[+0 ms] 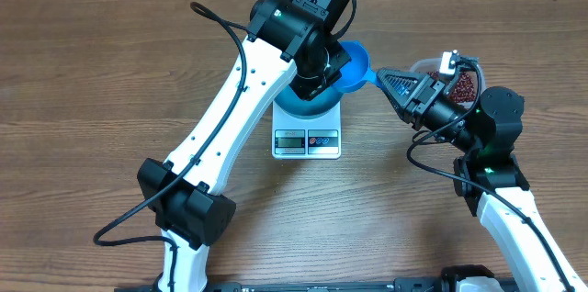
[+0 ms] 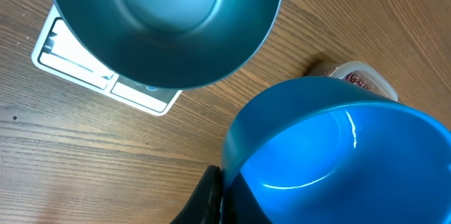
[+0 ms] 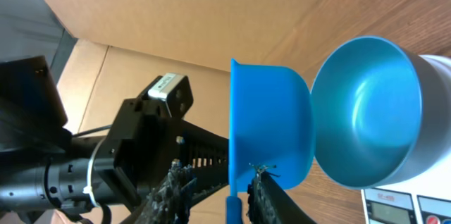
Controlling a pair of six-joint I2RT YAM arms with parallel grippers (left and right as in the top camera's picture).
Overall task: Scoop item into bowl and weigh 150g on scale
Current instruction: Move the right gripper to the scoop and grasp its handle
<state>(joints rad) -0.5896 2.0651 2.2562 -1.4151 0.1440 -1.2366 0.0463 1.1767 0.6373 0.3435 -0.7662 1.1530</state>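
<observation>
From above, the scale (image 1: 308, 140) sits mid-counter (image 1: 92, 72) with the blue bowl (image 1: 296, 105) on it. The left tool (image 1: 319, 77) hangs over the bowl's far side. The scoop (image 1: 355, 61) floats just right of the bowl, its handle pointing at the right tool (image 1: 384, 79). The beans (image 1: 467, 81) lie in a clear tub (image 1: 423, 64) further right, beside the right arm.

In the left wrist view the bowl (image 2: 162, 20) is bare inside, so no beans have reached it. The left tool (image 2: 225, 199) is fully closed and appears to pinch the scoop (image 2: 338, 153) by the cup wall. The tub (image 2: 359, 79) peeps out past the scoop's rim, and a corner of the scale (image 2: 70, 51) shows under the bowl.

In the right wrist view the right tool (image 3: 218, 196) stands partly open with the scoop's (image 3: 271, 125) handle between its fingers (image 3: 262, 192). A gap shows on one side, so a firm grip isn't evident. The bowl (image 3: 366, 111) and scale (image 3: 402, 206) lie behind.

This looks like a handover. To do it well, the right tool should centre on the handle and clamp squarely. The left should let go only after that, then lift clear without nudging the bowl.
</observation>
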